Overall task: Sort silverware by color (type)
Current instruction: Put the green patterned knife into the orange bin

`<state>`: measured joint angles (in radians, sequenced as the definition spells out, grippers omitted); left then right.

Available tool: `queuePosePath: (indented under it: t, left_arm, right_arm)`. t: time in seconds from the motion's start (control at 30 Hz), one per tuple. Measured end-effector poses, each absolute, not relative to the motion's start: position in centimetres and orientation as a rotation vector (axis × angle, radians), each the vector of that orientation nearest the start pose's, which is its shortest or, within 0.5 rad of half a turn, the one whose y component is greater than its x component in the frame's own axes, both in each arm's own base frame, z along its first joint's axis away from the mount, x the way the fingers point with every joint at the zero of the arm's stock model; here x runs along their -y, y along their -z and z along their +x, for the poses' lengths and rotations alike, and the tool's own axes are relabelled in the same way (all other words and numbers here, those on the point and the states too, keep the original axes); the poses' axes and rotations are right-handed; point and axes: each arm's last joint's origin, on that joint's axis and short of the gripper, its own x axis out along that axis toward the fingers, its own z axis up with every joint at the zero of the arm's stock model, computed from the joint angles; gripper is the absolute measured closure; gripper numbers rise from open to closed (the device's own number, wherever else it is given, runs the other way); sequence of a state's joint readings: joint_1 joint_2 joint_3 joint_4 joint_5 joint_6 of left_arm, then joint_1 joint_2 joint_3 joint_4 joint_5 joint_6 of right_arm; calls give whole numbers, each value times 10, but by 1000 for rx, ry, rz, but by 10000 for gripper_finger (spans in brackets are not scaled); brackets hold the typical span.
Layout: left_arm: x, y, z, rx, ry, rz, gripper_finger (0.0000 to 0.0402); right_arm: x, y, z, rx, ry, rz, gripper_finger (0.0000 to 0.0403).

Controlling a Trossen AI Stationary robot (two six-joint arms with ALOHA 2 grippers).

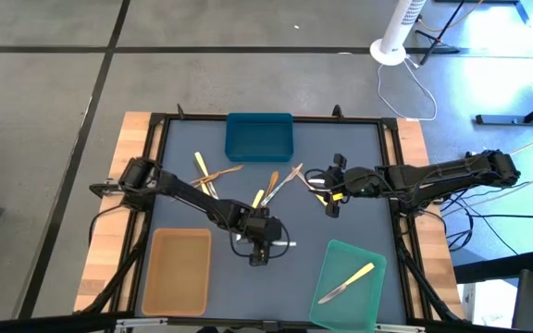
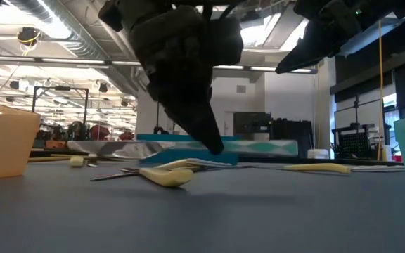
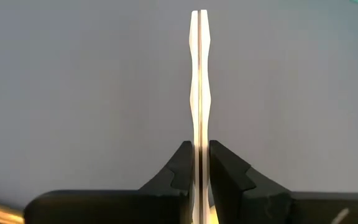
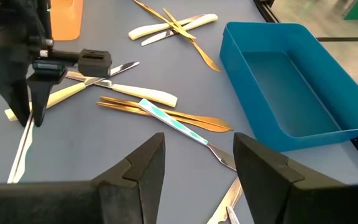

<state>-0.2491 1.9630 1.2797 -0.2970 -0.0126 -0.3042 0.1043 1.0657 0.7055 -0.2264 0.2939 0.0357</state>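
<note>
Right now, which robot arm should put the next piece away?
Probably the left: the left gripper is already shut on a silvery utensil. The right gripper hangs open and empty over the pile.

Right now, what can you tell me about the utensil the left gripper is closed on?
The silvery-white utensil is thin, flat and metallic-looking, seen edge-on with a gently wavy outline. The left gripper is shut on its middle, and the rest extends out on both sides over the grey table. From above, it lies near the table's middle, right of the tan tray. Whether it is lifted cannot be told.

Left gripper (image 1: 259,252) clamped, right gripper (image 1: 331,205) agape
</note>
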Motion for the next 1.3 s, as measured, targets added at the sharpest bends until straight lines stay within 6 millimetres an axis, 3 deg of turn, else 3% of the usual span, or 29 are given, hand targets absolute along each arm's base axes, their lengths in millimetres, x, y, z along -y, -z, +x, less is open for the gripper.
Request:
queuePosePath:
  t: [0.47, 0.77, 0.93, 1.3]
  left_arm:
    - [83, -218, 376, -882, 56, -206, 375]
    - [85, -265, 341, -871, -40, -362, 377]
    - [101, -278, 314, -915, -152, -452, 377]
    - [156, -270, 262, -1030, -391, -553, 377]
  right_arm:
    - [-15, -252, 222, -571, 194, -81, 224]
    - [-15, -252, 222, -571, 194, -81, 224]
    - [-15, -252, 222, -571, 195, -81, 224]
    - [-15, -252, 222, -572, 194, -81, 224]
